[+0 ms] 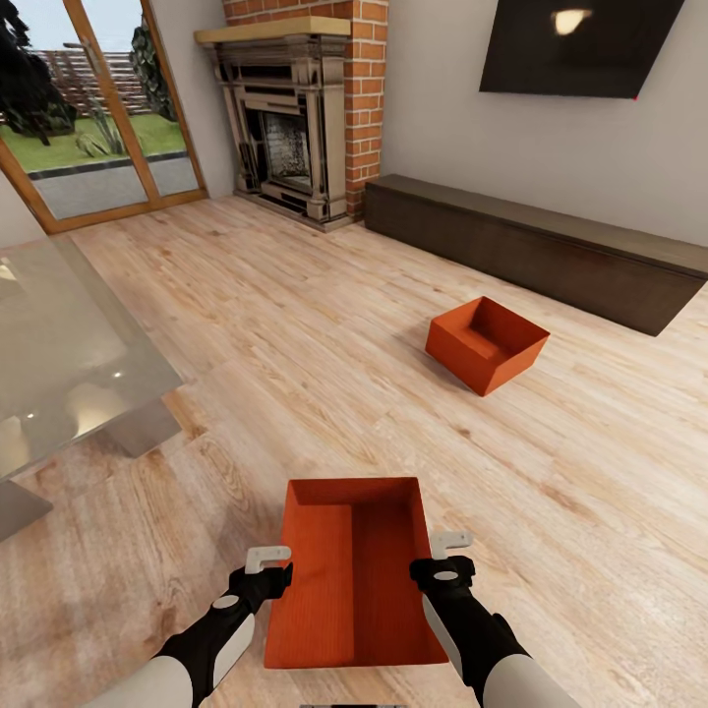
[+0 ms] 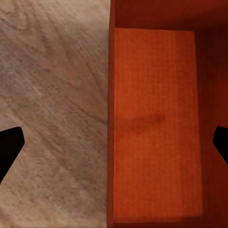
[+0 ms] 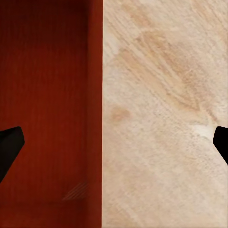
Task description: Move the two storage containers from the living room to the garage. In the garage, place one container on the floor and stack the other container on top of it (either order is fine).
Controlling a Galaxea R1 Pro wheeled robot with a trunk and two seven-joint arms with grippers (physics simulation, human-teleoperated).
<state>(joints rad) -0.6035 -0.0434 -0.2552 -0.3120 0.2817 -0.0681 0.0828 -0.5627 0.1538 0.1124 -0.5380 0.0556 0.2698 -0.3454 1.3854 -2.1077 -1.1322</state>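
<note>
Two orange-red storage containers stand on the living room's light wood-plank floor [image 1: 295, 334]. The nearer container [image 1: 354, 575] lies right in front of me, between my arms. My left gripper [image 1: 273, 564] is open over its left wall, and my right gripper [image 1: 444, 551] is open over its right wall. In the left wrist view the container [image 2: 156, 118] has its wall running midway through the open left gripper [image 2: 114, 146]. The right wrist view shows the same for the container [image 3: 47, 95] and the open right gripper [image 3: 114, 145]. The other container [image 1: 487, 344] sits farther off to the right.
A glass table [image 1: 59, 364] stands close at the left. A long dark low cabinet [image 1: 531, 241] runs along the right wall under a TV [image 1: 575, 44]. A brick fireplace [image 1: 295, 128] and a glazed garden door [image 1: 88, 128] are at the back.
</note>
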